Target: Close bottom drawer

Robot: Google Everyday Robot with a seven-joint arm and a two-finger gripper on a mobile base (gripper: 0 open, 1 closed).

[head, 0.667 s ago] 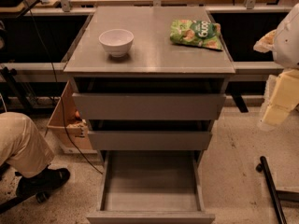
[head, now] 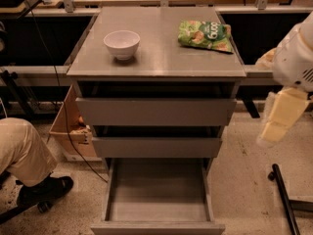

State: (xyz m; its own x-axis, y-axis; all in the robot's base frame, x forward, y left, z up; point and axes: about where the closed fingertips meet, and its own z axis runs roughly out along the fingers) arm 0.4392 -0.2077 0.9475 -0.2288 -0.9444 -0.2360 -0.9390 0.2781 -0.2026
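At six o'clock in the view, low on the cabinet [head: 156, 67], the bottom drawer [head: 156, 192] stands pulled far out, its long shallow grey tray open to the camera. Just above it, at twelve o'clock, the middle drawer [head: 156, 147] and the top drawer [head: 156, 111] sit further in. On the cabinet top a white bowl [head: 122, 43] rests at ten o'clock and a green snack bag [head: 205, 35] at two o'clock. The gripper [head: 282, 115] hangs at three o'clock, well apart from the drawer; apart or together, I cannot tell. A person's leg [head: 22, 151] shows at nine o'clock
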